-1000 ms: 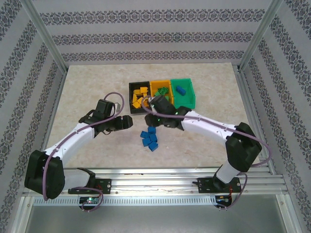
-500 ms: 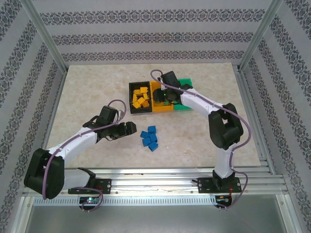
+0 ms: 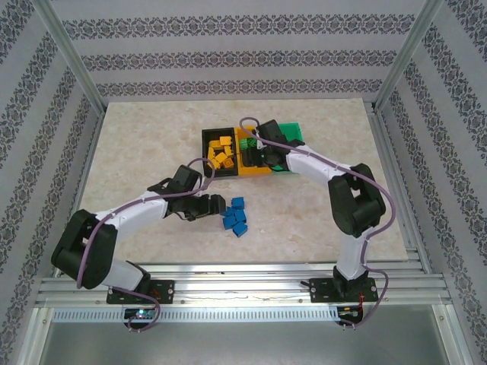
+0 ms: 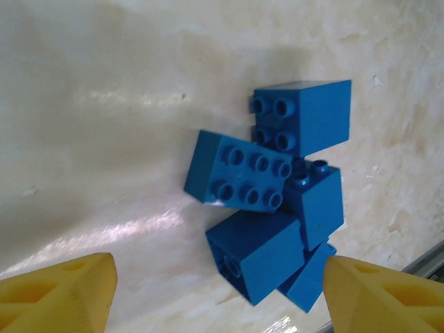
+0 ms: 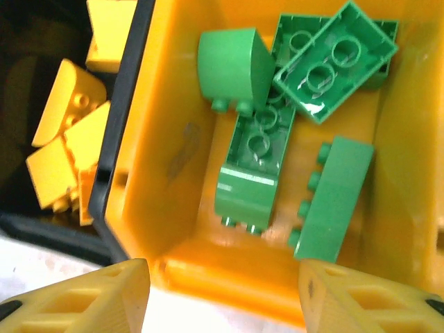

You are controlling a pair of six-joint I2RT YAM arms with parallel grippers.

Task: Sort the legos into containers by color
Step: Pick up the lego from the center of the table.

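Observation:
Several blue legos (image 3: 236,214) lie heaped on the table; in the left wrist view the blue pile (image 4: 277,187) sits just ahead of my open left gripper (image 4: 215,298), nothing between its fingers. From above, the left gripper (image 3: 215,205) is at the pile's left edge. The joined containers stand behind: the black bin (image 3: 204,144) holds yellow legos (image 5: 66,139), the orange bin (image 5: 229,277) holds several green legos (image 5: 257,159), and the green bin (image 3: 291,131) is partly covered by the right arm. My right gripper (image 5: 222,302) hangs open and empty over the orange bin's near wall, seen from above as the right gripper (image 3: 255,157).
The marble-look table (image 3: 137,137) is bare to the left and right of the bins. Patterned walls and metal frame posts close it in. A metal rail (image 4: 423,263) runs along the near edge, close to the blue pile.
My right gripper swung from beside the blue pile up to the orange bin and stayed there. My left gripper slid right until it reached the blue pile.

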